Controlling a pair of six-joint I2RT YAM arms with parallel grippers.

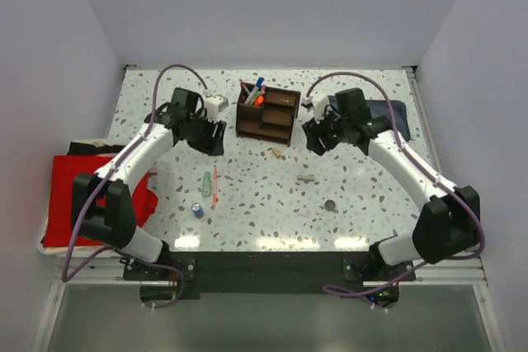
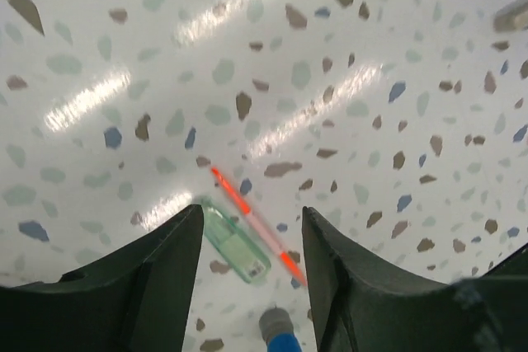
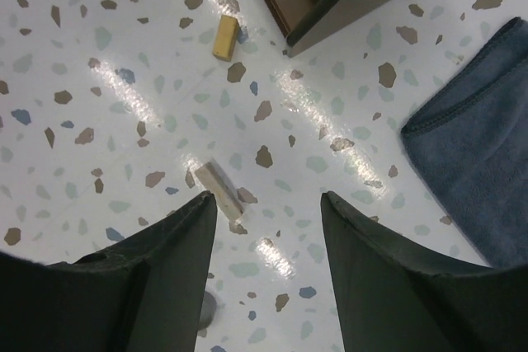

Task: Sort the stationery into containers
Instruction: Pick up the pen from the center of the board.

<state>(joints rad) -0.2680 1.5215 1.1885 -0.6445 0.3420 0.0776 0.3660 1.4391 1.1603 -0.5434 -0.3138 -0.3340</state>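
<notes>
Desk (image 1: 371,204), near edge: blue cylinder (image 1: 198,210) at 8 o'clock, dark disc (image 1: 330,204) at 4. Farther: green tube (image 1: 205,180) just beside orange pen (image 1: 214,186). Tan block (image 1: 307,178), yellow bit (image 1: 277,152) near middle. Left jaws, right jaws parted wide, empty, at 9 and 3 of wooden organizer (image 1: 266,114). Organizer at 12, pens (image 1: 251,92) standing in its back-left compartment.

A robot lab is suggested: a speckled table (image 1: 264,195) is enclosed by white walls (image 1: 272,6), with two arms (image 1: 136,154) bolted on.

Speckled table (image 1: 363,133) — organizer (image 1: 267,114), green tube (image 1: 206,180) beside orange pen (image 1: 214,186), blue cylinder (image 1: 198,210), dark disc (image 1: 330,204), tan bits (image 1: 277,152)
</notes>
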